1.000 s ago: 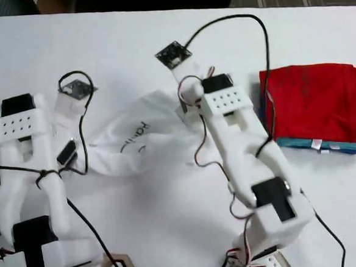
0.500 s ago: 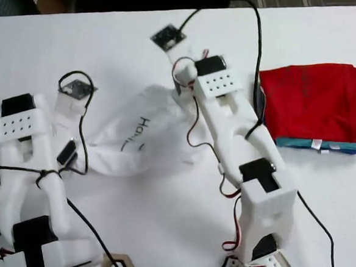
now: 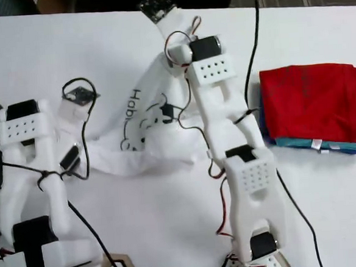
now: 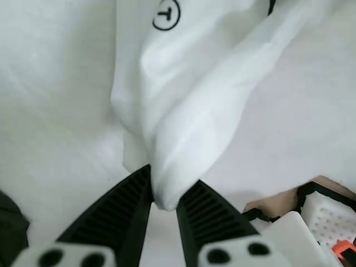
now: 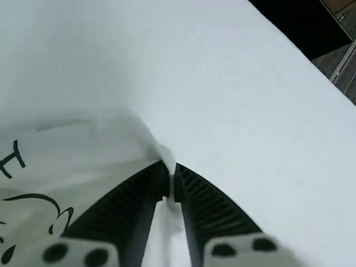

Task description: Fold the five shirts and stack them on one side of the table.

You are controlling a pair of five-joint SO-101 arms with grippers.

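left gripper (image 4: 165,196) clamped on bunched fold of white shirt (image 3: 148,141), cloth wedged between both jaws. right gripper (image 5: 170,179) pinched tight on shirt's edge, jaws nearly touching. we see shirt mid-table, crumpled, stretched between two arms, black print up. right gripper's end sits toward far table edge, left gripper's end nearer left side. stack of folded shirts (image 3: 313,99) on right side of table (image 3: 98,41): red on top, blue under, well apart from white shirt. we can't count layers.
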